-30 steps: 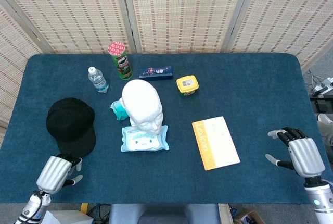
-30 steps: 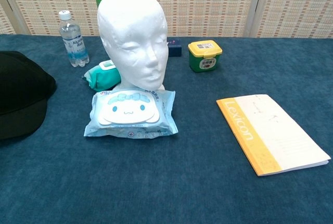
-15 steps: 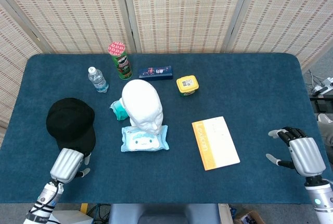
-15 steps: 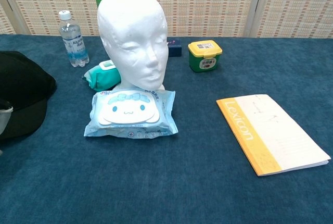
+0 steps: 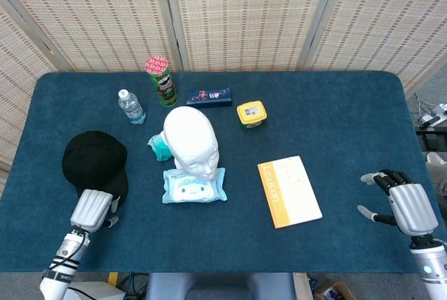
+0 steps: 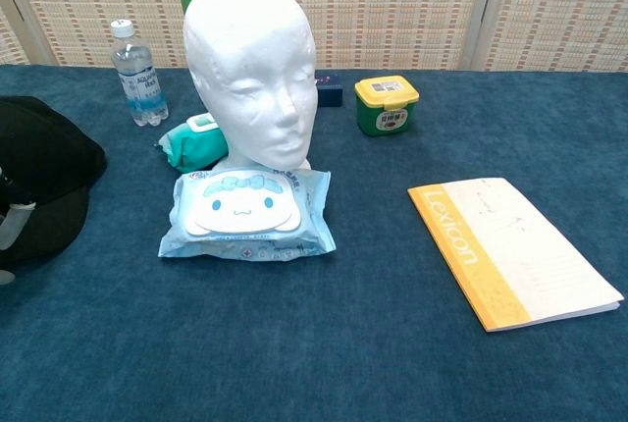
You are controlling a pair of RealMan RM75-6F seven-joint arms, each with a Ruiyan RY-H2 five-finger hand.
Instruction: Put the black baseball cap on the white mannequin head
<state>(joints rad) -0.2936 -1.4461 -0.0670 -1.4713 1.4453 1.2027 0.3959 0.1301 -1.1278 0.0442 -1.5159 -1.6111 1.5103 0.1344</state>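
Left hand (image 5: pixel 92 208) moved up to the brim edge of the black baseball cap (image 5: pixel 94 164) since earlier; grip can't be told. Cap lies on the tabletop (image 5: pixel 335 118), left of the white mannequin head (image 5: pixel 191 141). Right hand (image 5: pixel 401 202) unchanged, fingers spread, empty. Notebook (image 6: pixel 512 248) reads "Lexicon".

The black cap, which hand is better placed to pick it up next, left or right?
Left. The left hand sits right at the brim of the black cap, while the right hand is open at the table's far right edge, beyond the notebook.
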